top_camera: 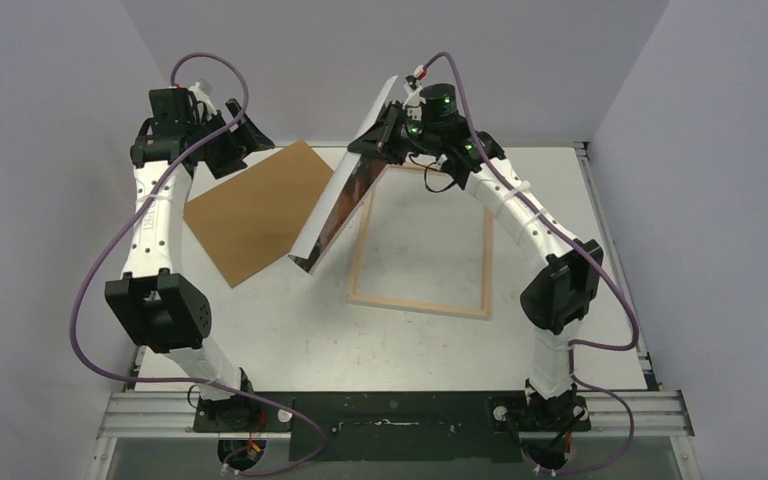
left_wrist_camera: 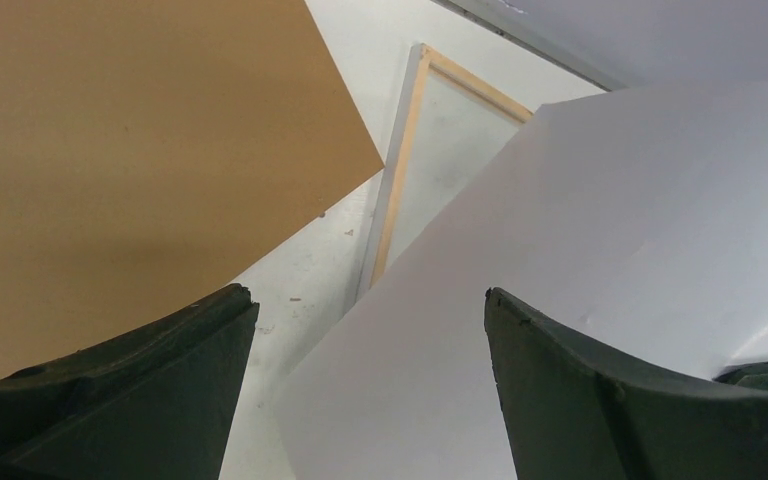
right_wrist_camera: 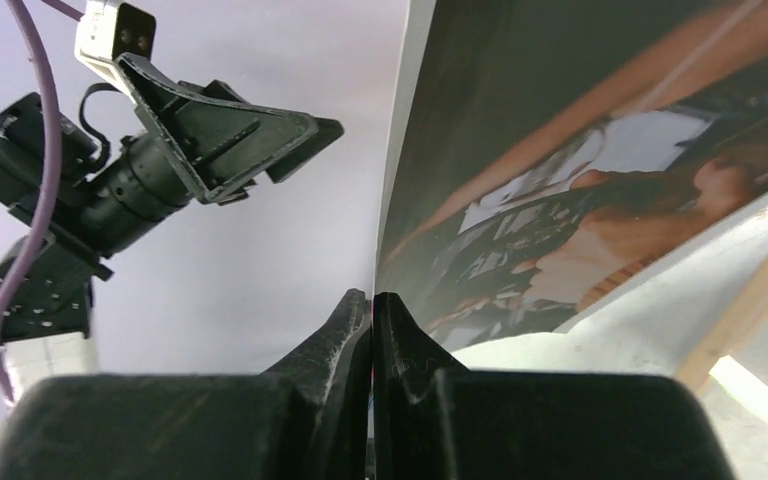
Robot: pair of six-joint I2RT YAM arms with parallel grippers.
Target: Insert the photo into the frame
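Right gripper (right_wrist_camera: pixel 371 300) sits closest in its wrist view. Its fingers are pinched shut on the edge of the large rectangular paper photo (right_wrist_camera: pixel 580 200), which has a white border and a brown-orange figure on dark bluish ground.

White tabletop (top_camera: pixel 360 345) carries everything else. Large rectangular frame (top_camera: pixel 415 303), thin pale-wood rim with a clear pane, lies flat right of centre. Photo is up off the tabletop, tilted steeply, nearly on edge, hanging over the frame's left rail. Printed face is turned toward the frame, blank white back toward the left arm. Its lower corner is down near the tabletop just left of the frame; can't tell if it touches. Plain brown hardboard sheet (top_camera: pixel 255 210) lies flat left of the frame, one corner just beside the rail.

Left gripper (top_camera: pixel 235 140) hovers above the hardboard's far end. Its fingers (left_wrist_camera: pixel 190 390) are spread wide, holding nothing, aimed at the photo's white back.

Step, my read: placement phase, photo gripped and held over the frame, not yet laid in. Next move calls for swinging the sheet down flat, print toward the pane, with edges squared inside the rim before release. Paper looks floppy and is held at one edge only, so the left fingers probably need to steady the free side. Risk: a corner catches on the rail and the paper buckles.
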